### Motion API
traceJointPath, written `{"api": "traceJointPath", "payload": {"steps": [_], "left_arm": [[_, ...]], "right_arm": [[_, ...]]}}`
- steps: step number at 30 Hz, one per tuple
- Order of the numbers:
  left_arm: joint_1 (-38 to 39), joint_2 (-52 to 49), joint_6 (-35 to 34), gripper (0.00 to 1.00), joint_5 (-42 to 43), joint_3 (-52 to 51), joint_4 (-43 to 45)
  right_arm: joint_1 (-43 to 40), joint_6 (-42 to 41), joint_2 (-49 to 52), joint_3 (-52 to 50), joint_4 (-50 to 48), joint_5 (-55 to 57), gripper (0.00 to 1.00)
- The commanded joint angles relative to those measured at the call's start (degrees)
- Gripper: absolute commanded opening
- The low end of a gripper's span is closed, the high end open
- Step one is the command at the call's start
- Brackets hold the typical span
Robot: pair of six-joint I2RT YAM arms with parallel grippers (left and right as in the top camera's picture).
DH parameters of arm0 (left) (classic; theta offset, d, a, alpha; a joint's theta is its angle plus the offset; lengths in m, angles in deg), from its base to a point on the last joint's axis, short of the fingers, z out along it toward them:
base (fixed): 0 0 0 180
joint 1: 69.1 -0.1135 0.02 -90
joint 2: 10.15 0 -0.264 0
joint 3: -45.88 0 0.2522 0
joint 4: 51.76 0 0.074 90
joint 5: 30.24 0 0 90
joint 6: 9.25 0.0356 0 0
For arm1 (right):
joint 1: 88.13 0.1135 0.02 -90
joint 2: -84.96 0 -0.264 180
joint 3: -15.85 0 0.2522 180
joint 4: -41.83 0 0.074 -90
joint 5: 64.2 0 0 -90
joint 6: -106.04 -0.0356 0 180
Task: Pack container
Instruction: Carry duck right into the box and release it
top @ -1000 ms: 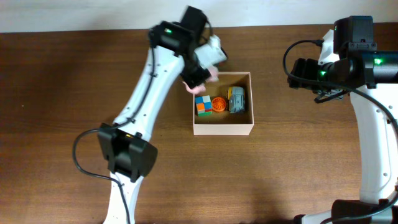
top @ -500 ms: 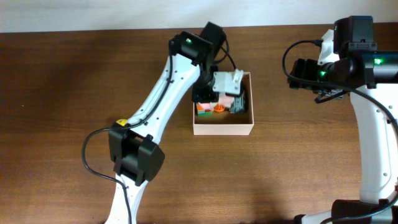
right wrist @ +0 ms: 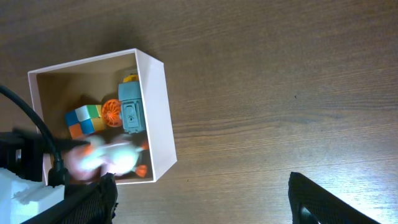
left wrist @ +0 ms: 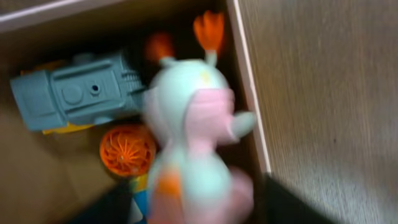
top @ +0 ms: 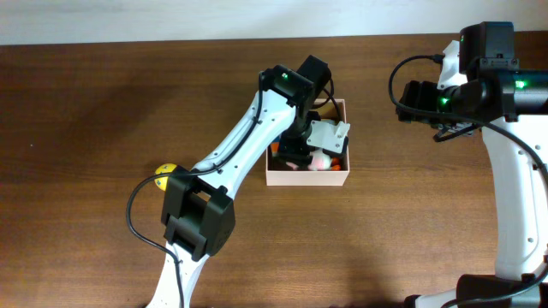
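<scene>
from overhead, the container (top: 306,180) sits near the middle of the dark wooden table (top: 86,128), and the left gripper (top: 317,147) reaches down into it from the near-left, over a pale pink-and-white toy (top: 320,160). judging by this, the toy is being put in with the rest. the right gripper (top: 413,103) hangs well apart to the right, above bare wood, probably parked out of the way. a small yellow thing (top: 163,174) peeks out beside the left arm, outside the box and likely yet to be packed. a pale strip of wall (top: 128,17) runs along the table's far edge. in the left wrist view the toy fills the middle, badly blurred, close against the container's white side wall. behind it lie a grey toy truck (left wrist: 74,93) and an orange disc (left wrist: 127,149) on the tan floor. dark shapes in the bottom corners may be the claw's tips, but i cannot tell whether they pinch the toy or stand free of it. the right wrist view looks down on the box from the side. a coloured cube (right wrist: 84,121), the disc and the truck sit in a row, with the blurred toy in the free space next to them. its own fingers (right wrist: 323,202) are spread wide with only wood grain between them.
</scene>
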Motion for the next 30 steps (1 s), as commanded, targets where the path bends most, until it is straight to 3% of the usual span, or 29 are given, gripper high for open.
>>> {"api": "traceJointPath", "payload": {"steps": [1, 8, 13, 18, 25, 30], "left_arm": [[0.17, -0.37, -3.76, 0.99, -4.26, 0.44, -0.11], [0.09, 0.04, -14.14, 0.99, -5.29, 8.26, -2.54], [-0.7, 0.26, -15.87, 0.99, -5.95, 19.02, -12.07], [-4.72, 4.09, -21.29, 0.99, -12.87, 22.93, -14.14], [-19.34, 8.44, -27.63, 0.99, -12.17, 22.93, -13.77], [-32.04, 8.26, -44.96, 0.99, -7.1, 21.64, -13.38]], "right_arm": [[-0.02, 0.7, 0.02, -0.24, -0.02, 0.11, 0.82], [-0.02, 0.7, 0.0, -0.24, -0.04, 0.13, 0.82], [-0.02, 0.7, 0.0, -0.24, -0.04, 0.13, 0.82], [-0.02, 0.7, 0.02, -0.24, -0.02, 0.11, 0.83], [-0.02, 0.66, 0.02, -0.24, 0.59, 0.11, 0.88], [-0.02, 0.66, 0.02, -0.24, 1.03, 0.09, 0.89]]}}
